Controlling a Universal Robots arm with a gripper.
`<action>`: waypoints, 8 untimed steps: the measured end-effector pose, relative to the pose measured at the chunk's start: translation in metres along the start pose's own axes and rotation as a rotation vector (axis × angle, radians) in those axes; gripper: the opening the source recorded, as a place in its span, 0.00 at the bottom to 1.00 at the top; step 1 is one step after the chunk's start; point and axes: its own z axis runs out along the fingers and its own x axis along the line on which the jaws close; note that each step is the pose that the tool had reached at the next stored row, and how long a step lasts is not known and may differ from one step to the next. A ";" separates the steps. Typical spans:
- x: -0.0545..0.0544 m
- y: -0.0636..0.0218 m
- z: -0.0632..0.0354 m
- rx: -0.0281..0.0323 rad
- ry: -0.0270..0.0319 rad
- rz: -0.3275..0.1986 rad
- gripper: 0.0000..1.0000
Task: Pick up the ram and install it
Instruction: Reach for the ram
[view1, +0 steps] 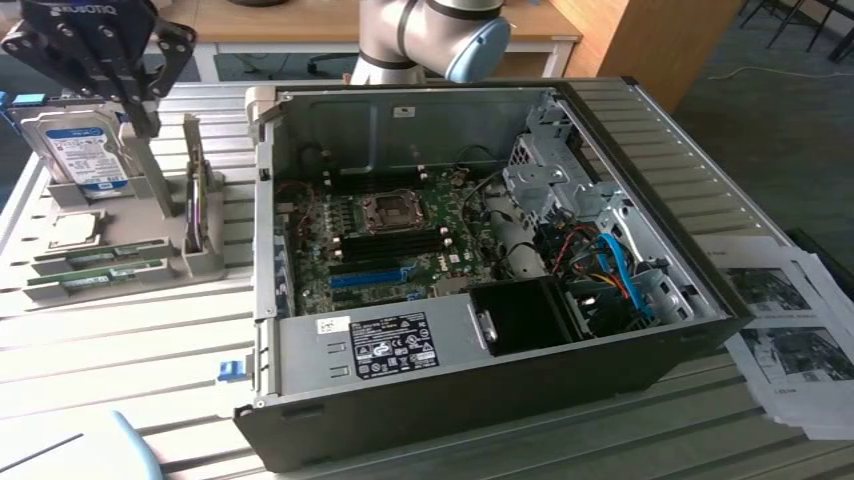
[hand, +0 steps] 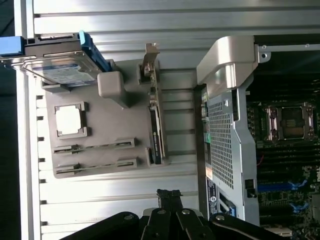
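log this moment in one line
gripper: shut, empty, over holder | ram sticks: both in holder slots | pc case: open

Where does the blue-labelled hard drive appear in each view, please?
Exterior view: the hard drive stands on edge at the exterior view's left, at the grey holder's far end.
Wrist view: the hard drive stands at one end of the grey holder.
Shared landmark: the square chip lying next to it on the holder.

The black metal two-fingered gripper is hanging with its fingers pressed together, empty, while the silver-grey, blue-capped arm is standing upright.
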 end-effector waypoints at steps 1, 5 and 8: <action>0.003 -0.0002 0.0000 0.0000 0.0001 0.000 0.09; 0.013 -0.0010 0.0003 0.0000 0.0000 0.000 0.09; 0.022 -0.0017 0.0004 0.0000 0.0000 0.000 0.09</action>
